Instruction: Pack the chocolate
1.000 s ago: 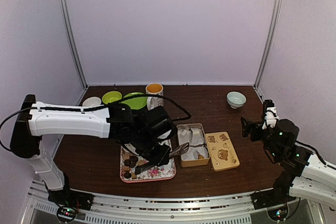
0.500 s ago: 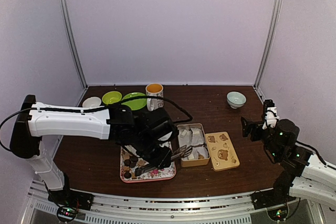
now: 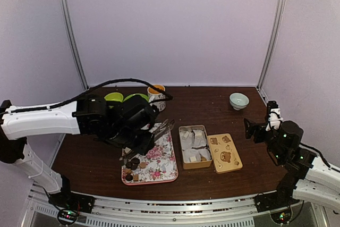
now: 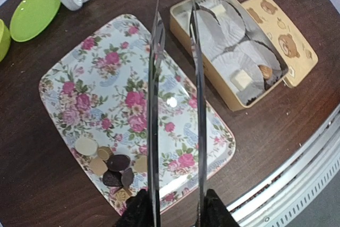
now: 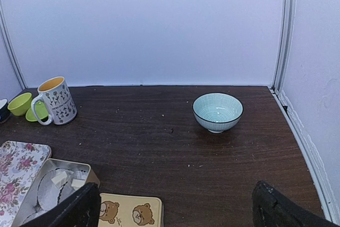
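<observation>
Several chocolate pieces, dark round and pale tan, lie clustered at the near left corner of a floral tray; they also show in the top view. A gold tin with white paper cups holds two pale blocks and a tan piece. My left gripper is shut on long metal tongs, whose blades stand apart and empty above the tray; in the top view the left gripper is over the tray's left part. My right gripper is open and empty, at the table's right.
The tin's bear-print lid lies right of the tin. A floral mug, a green plate and a green bowl stand behind the tray. A pale blue bowl stands at the back right.
My left arm has drawn back to the left. The tongs have moved from the tin's near left edge to above the tray. The right arm has not moved.
</observation>
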You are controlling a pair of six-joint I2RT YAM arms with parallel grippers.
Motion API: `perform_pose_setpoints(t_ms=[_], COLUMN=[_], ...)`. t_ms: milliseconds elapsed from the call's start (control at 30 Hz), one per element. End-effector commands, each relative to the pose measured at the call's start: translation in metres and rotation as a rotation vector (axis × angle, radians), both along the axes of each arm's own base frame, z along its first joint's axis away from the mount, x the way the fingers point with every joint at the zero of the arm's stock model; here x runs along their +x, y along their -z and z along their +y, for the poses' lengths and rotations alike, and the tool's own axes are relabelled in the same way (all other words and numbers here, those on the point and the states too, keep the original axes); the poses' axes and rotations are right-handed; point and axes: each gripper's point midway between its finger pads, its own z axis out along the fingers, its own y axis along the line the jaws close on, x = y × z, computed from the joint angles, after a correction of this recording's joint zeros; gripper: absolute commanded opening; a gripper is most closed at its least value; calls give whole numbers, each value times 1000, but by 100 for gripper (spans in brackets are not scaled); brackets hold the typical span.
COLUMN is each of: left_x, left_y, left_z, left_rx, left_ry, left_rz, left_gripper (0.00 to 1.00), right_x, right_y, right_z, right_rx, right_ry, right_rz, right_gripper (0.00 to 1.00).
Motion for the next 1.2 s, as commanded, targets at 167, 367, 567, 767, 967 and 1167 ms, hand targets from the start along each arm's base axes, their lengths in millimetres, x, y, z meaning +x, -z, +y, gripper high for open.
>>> perform_pose_setpoints(t_ms=[167,367,567,767,967,1167], left_x=[35,40,44,44,42,37], left_y=[17,50,77,105,129,146], left_z=[48,41,25,22,11,-3], left_rx=[-110,-96,-50,5,31,34], left_ry=[-244,-240,-221,-233,-219,-196], left_rz=[-52,-46,-14,28,79,141], left_gripper=[34,34,34,41,42,45], right_x=[-1,0,0,0,0,0], right_y=[2,2,2,2,3,3], right_z=[-3,-2,-2,-1,-1,-1], right_rx=[0,-4,-2,-4,-4,-5], right_ry=[10,8,7,5,4,4], right_rz=[-2,3,1,4,4,5], right_gripper=[100,100,100,100,100,100])
